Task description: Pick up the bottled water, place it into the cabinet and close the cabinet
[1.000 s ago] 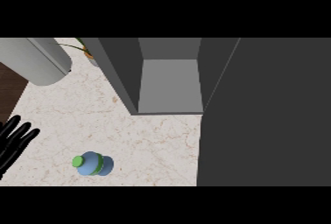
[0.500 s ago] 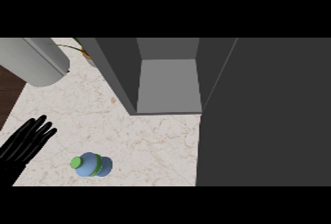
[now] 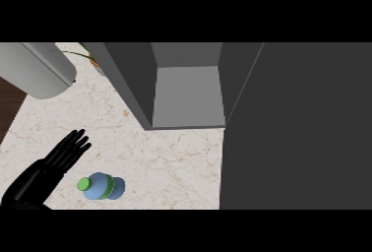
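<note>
The bottled water (image 3: 101,185) stands upright on the marble counter (image 3: 167,152) at the lower left, seen from above as a blue body with a green cap. My left hand (image 3: 56,163) is just left of it and slightly beyond, fingers straight and pointing up-right, apart from the bottle. The grey cabinet (image 3: 185,88) is open at the top centre, its inside bare. Its dark door (image 3: 298,128) fills the right side of the view. My right hand does not show.
A large pale grey cylinder (image 3: 40,69) lies at the upper left, with a plant (image 3: 88,56) beside the cabinet's left wall. The counter's left edge meets dark wood flooring (image 3: 9,106).
My left hand has come in from the left edge and moved up and right, now stretched out beside the bottle. The bottle and the cabinet have not moved.
</note>
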Tool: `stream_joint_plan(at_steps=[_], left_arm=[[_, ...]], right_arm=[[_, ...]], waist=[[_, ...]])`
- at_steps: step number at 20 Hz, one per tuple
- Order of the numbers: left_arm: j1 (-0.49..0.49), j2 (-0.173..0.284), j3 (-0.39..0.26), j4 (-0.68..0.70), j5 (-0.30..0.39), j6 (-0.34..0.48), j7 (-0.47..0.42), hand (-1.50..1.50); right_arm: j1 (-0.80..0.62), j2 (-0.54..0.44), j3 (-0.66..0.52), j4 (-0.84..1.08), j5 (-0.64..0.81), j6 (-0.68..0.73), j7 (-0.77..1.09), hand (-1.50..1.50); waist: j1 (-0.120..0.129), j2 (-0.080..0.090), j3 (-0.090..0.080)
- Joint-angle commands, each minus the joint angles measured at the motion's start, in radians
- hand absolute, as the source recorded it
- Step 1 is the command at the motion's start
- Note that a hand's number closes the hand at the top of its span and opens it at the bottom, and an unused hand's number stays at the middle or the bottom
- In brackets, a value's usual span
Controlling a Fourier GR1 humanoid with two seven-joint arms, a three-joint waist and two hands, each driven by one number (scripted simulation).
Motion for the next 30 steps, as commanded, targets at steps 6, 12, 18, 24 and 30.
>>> stream_joint_plan(at_steps=[6,12,18,24,30], left_arm=[[-0.121,-0.017,-0.028,0.39,-0.218,-0.033,-0.303,-1.5],[-0.185,-0.036,-0.07,0.585,-0.312,-0.038,-0.483,-1.5],[-0.311,-0.055,-0.087,0.815,-0.358,-0.025,-0.595,-1.5],[-0.315,-0.072,-0.136,0.921,-0.442,0.07,-0.771,1.5],[-0.326,-0.048,-0.196,0.949,-0.547,0.242,-0.999,1.5]], right_arm=[[0.109,-0.078,0.046,-0.171,0.066,-0.019,0.0,-1.5],[0.121,-0.119,0.014,-0.178,0.046,-0.039,-0.028,-1.5],[0.106,-0.11,0.032,-0.11,0.072,-0.066,-0.109,-1.5],[0.146,-0.158,0.05,-0.152,0.079,-0.08,-0.1,-1.5],[0.156,-0.172,0.059,-0.146,0.075,-0.098,-0.131,-1.5]], waist=[[-0.004,0.001,-0.001],[0.002,0.004,-0.001],[-0.002,0.006,-0.001],[0.001,0.006,-0.002],[0.002,0.007,-0.003]])
